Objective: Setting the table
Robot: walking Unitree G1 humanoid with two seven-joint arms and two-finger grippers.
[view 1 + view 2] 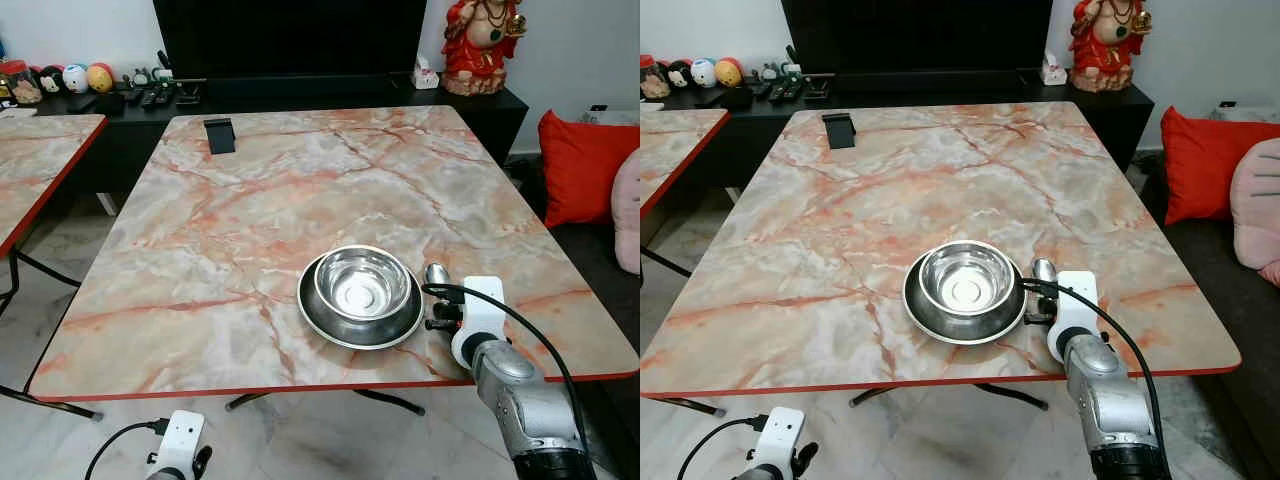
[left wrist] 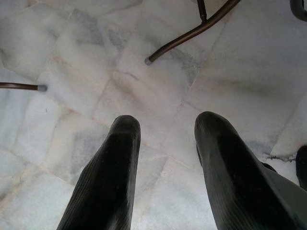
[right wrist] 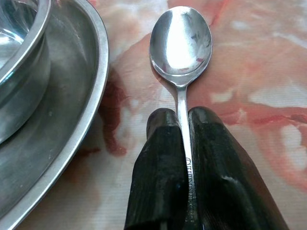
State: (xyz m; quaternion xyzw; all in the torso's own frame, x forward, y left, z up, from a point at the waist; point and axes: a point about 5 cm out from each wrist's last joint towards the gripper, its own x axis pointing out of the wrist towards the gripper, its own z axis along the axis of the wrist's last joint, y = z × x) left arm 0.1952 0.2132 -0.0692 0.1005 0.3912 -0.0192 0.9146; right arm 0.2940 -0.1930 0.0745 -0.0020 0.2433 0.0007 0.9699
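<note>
Spoon [image 3: 181, 43], light, stiff, slippery steel, sits pinched at mid-handle in my right hand [image 3: 181, 125], beside the plate [image 3: 72, 124] on the tabletop [image 3: 268, 72].

Two black fingers [image 2: 112, 177] of the left gripper [image 2: 165, 143] hang spread apart above a pale marble floor [image 2: 144, 91], bare tile visible in the gap between them. Beyond the fingertips, a dark curved metal table leg [image 2: 192, 31] ends in a grey cap on the tiles. Off to the side of one finger, a second thin leg [image 2: 21, 86] lies nearly level, its grey tip also resting on the floor. Grey veins and grout lines cross the tiles.
</note>
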